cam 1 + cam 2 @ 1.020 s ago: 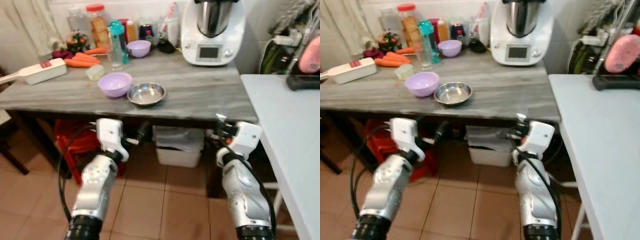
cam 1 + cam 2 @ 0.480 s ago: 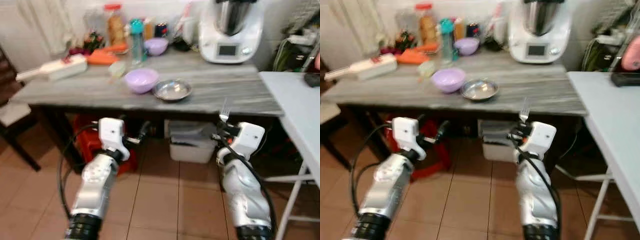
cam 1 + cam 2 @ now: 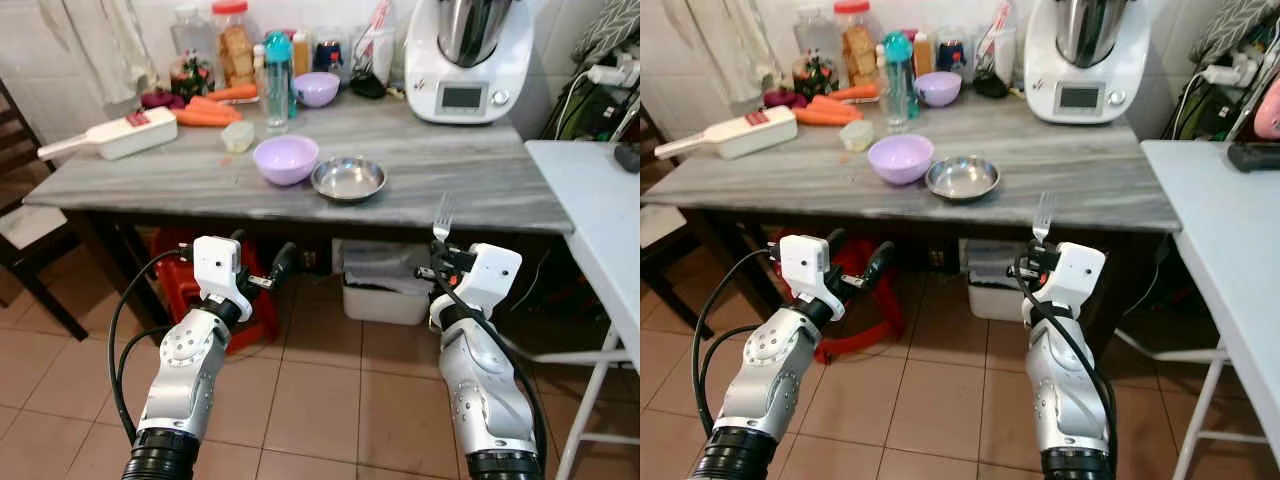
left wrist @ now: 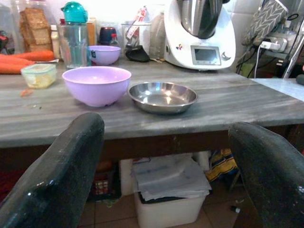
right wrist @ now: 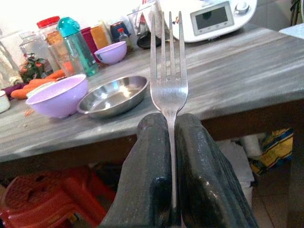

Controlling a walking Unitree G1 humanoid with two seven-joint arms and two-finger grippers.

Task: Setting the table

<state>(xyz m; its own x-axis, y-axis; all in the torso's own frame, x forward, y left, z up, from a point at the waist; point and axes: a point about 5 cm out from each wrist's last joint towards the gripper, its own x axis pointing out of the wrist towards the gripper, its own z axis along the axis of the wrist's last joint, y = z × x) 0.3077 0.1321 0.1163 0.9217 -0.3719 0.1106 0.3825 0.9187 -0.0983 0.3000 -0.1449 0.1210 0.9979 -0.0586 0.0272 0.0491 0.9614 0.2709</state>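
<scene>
Right wrist view: right gripper [image 5: 171, 137] pinched tight on fork [image 5: 168, 71], tines up, frame centre. Left gripper [image 4: 166, 156] wide apart, nothing held. On grey table [image 3: 480, 180], centre frame: purple bowl [image 3: 286, 159] & steel bowl [image 3: 348, 179] side by side, both look empty.

Head down – wrists toward table [image 3: 480, 190]
</scene>
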